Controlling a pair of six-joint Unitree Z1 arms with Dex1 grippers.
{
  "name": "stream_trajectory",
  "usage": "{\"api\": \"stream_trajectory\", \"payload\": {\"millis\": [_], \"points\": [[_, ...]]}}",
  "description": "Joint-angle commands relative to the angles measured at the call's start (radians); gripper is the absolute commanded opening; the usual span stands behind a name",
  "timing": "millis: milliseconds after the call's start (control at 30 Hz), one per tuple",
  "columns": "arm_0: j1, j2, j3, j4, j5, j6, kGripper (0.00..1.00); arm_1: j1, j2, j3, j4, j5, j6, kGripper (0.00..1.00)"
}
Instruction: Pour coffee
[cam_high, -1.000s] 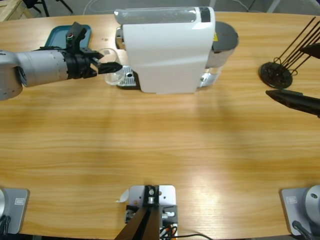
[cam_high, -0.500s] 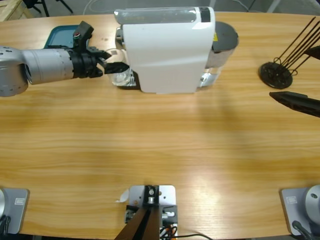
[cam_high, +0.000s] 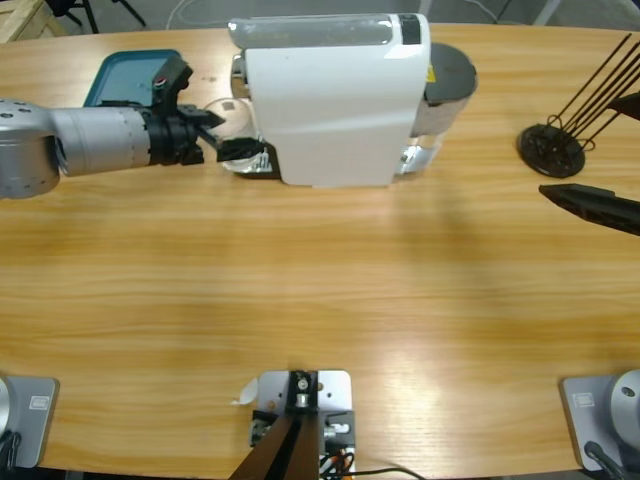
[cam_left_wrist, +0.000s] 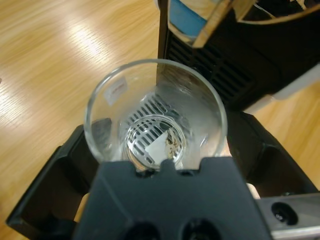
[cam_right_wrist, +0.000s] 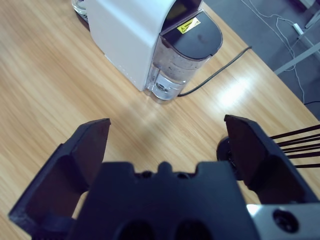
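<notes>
One long wooden worktop (cam_high: 320, 300) is seen from above, with a white coffee machine (cam_high: 335, 100) standing near its far edge. A dark-lidded clear water tank (cam_right_wrist: 187, 55) is attached to one end of the machine, and a black cable (cam_right_wrist: 220, 70) runs away from it. A teal tray (cam_high: 125, 75) lies at the worktop's far corner, and a black wire rack (cam_high: 555, 145) stands well apart at the other end. The left tool (cam_high: 235, 140) is reached in under the machine's front, and a clear glass (cam_left_wrist: 155, 115) stands released between its open black jaws, on the slotted drip grille (cam_left_wrist: 150, 135). Whether any coffee lies in the glass cannot be told. The right tool (cam_right_wrist: 165, 145) is held released above bare wood, its jaws spread wide.
</notes>
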Motion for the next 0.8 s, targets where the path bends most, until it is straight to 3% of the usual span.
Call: {"api": "stream_trajectory", "payload": {"millis": [33,267,400,567,800], "points": [[-0.010,-0.136,0.074,0.053,-0.012,-0.014,0.968,-0.010,-0.006,0.016,0.015,0.018,0.022,1.000],[-0.008,-0.310,0.169,0.133,-0.007,-0.017,0.968,-0.010,-0.009,0.007,0.027,0.019,0.031,1.000],[0.051,-0.377,0.251,0.145,0.033,-0.062,0.968,-0.010,-0.009,0.007,0.029,0.032,0.043,1.000],[0.087,-0.280,0.236,0.144,0.111,-0.080,0.968,-0.010,-0.015,0.007,0.037,0.041,0.048,1.000],[0.136,-0.119,0.102,0.137,0.163,-0.083,0.968,-0.010,-0.059,0.013,0.075,0.038,0.048,1.000]]}}
